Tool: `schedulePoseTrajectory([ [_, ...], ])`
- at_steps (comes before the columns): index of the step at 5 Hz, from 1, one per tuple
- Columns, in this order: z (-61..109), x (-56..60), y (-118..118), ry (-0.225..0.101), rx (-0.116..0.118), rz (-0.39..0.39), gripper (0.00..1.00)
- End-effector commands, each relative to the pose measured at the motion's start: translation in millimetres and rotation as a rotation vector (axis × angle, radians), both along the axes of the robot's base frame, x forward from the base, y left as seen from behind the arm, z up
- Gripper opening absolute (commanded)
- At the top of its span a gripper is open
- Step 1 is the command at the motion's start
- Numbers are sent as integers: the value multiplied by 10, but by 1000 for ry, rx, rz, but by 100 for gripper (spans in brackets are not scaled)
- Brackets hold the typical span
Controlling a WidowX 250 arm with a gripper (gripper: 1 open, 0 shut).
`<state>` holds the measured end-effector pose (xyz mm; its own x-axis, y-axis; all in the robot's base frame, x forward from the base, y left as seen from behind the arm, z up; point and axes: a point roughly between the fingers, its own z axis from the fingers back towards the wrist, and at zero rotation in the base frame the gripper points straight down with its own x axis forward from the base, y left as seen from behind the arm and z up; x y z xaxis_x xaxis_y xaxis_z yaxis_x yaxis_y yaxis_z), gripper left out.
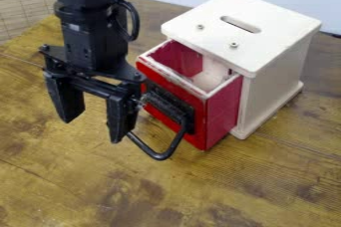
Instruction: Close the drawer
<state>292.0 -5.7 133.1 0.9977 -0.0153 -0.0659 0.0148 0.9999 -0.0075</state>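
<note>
The drawer [220, 107] has a red front, red sides, a black plate and a big black loop handle [163, 151]. It stands pulled partly out of the cream-white box casing [273, 57], and its inside shows from above. My gripper [88, 113] hangs just left of the drawer's front with its two black fingers pointing down and spread apart, holding nothing. Its right finger [118, 119] is close beside the black plate and above the handle loop; I cannot tell if it touches.
The casing has a slot [241, 22] and two screws in its top. The wooden table [80, 186] extends to the front and left. A woven mat [20, 2] lies at the back left.
</note>
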Motion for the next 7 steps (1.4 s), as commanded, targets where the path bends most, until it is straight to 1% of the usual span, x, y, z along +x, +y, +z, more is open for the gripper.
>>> schedulePoseTrajectory([
  [1,-40,-1,-2,10,0,2,100],
  [2,-236,190,0,-3,19,11,100],
  [3,-476,320,-1,-16,49,0,100],
  [4,-708,397,25,-13,81,-5,100],
  [5,-725,482,36,-21,103,-4,100],
  [6,-681,525,62,-29,105,0,100],
  [7,-667,597,99,-46,108,7,100],
])
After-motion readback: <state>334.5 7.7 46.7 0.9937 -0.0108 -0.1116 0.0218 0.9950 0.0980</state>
